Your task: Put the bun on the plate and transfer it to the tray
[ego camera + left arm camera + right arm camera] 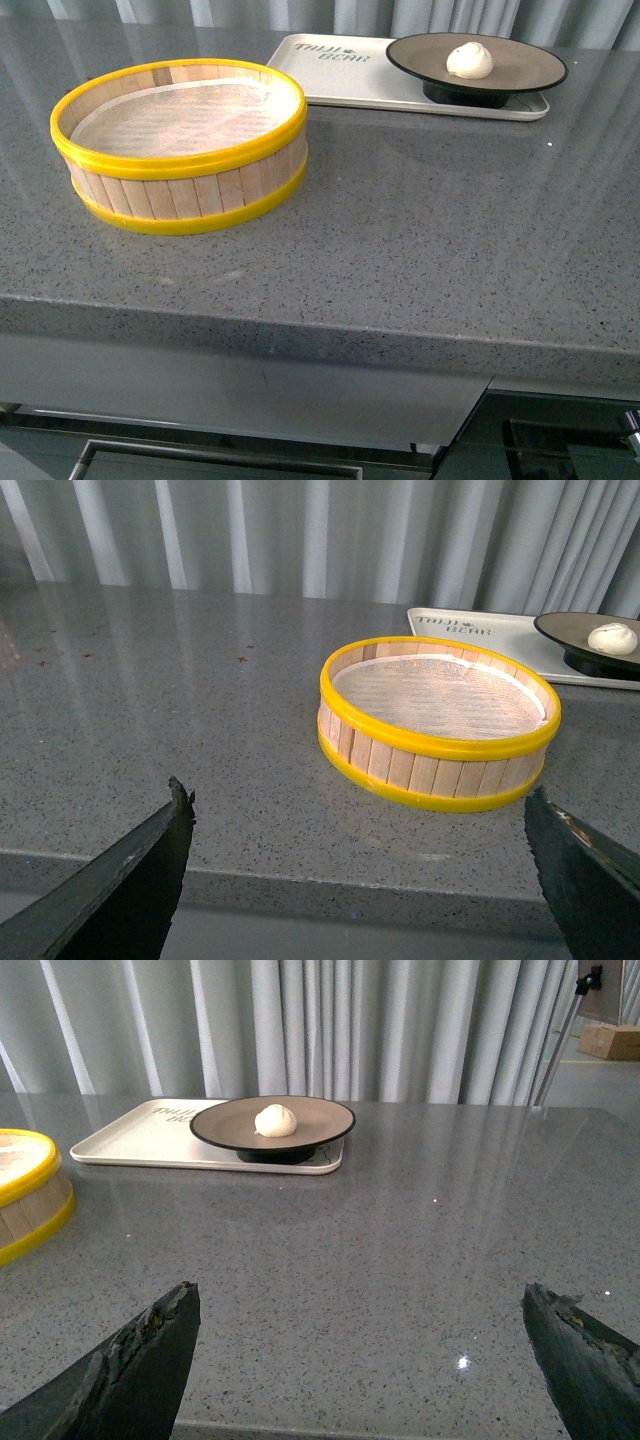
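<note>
A: Sitting on the plate [520, 68] is the bun [469, 60], and the plate is resting on the tray [330, 70], over the tray's right end, near the far edge of the countertop [400, 230]. Is anything being held?

B: Nothing is. The left gripper [360, 870] is hanging with its jaws spread wide, well short of the steamer basket [437, 730], and only its two dark fingertips [140, 870] are showing at the near edge of the counter. The right gripper [370, 1360] is likewise standing released and empty, facing the tray from well apart. In the front view neither arm is showing at all.

A: So what is the robot working on now?

B: Judging by how things are lying, both parts of the task are looking done; the step in hand is probably just keeping clear. Doing that well is calling for both arms to be staying low and away from the far edge, so that no finger is brushing the plate's black rim, which is overhanging the tray's near side a little. A nudge there could be tipping the plate or rolling the bun.

A: And the basket?

B: It is sitting empty toward the left of the counter, just beside the tray's near left corner, lined with white paper.
</note>
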Controlling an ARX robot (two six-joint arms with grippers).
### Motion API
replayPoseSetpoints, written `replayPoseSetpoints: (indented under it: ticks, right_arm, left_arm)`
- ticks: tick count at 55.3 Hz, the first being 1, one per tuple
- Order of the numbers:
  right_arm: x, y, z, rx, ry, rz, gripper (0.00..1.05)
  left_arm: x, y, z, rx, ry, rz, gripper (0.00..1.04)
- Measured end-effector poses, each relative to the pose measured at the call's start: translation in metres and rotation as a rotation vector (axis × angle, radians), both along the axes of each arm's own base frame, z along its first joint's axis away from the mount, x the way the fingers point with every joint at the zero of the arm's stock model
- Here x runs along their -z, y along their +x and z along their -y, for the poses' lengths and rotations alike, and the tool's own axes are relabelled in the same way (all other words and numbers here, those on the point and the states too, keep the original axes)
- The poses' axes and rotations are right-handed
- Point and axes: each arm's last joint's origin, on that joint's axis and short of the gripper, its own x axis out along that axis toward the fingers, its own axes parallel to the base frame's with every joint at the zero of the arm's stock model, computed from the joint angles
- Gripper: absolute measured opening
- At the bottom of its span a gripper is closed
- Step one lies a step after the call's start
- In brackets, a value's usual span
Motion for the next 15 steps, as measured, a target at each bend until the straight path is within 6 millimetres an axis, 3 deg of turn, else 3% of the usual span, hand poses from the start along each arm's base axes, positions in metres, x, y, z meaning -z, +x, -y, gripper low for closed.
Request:
replayPoseSetpoints:
  ticks: [15]
  right_arm:
    - [0.0000,0.0000,0.0000,0.000,0.000,0.000,0.96]
  left_arm:
    - [0.0000,0.0000,0.0000,0.000,0.000,0.000,0.98]
